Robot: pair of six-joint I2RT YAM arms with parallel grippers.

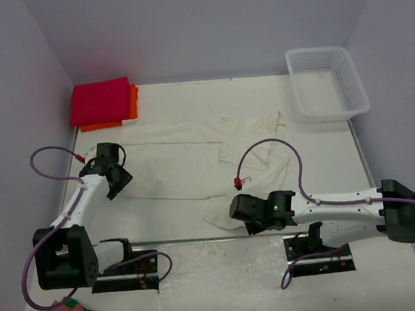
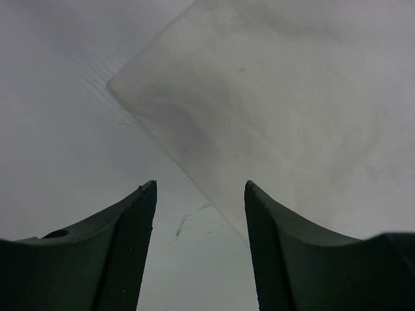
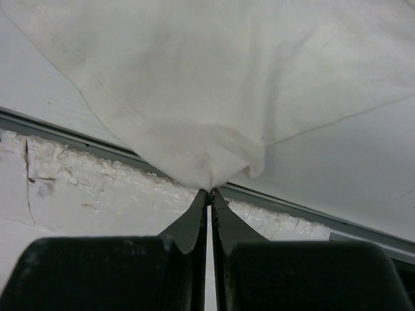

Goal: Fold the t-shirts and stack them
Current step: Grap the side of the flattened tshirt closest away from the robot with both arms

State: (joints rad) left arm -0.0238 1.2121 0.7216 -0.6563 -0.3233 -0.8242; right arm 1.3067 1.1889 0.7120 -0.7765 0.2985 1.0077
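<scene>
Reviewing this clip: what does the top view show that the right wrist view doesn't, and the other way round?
Only the top view: the folded magenta shirt stacked on the orange shirt at the far left corner, the basket at the far right, and the left gripper by the cream shirt's left edge. Only the right wrist view: up close, the right gripper shut on a pinch of that shirt's edge. Both: the cream shirt spread on the table.

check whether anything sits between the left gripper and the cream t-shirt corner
Nothing visible does. The left gripper is open, and the cream t-shirt corner lies right ahead of its fingers on the bare table.
</scene>
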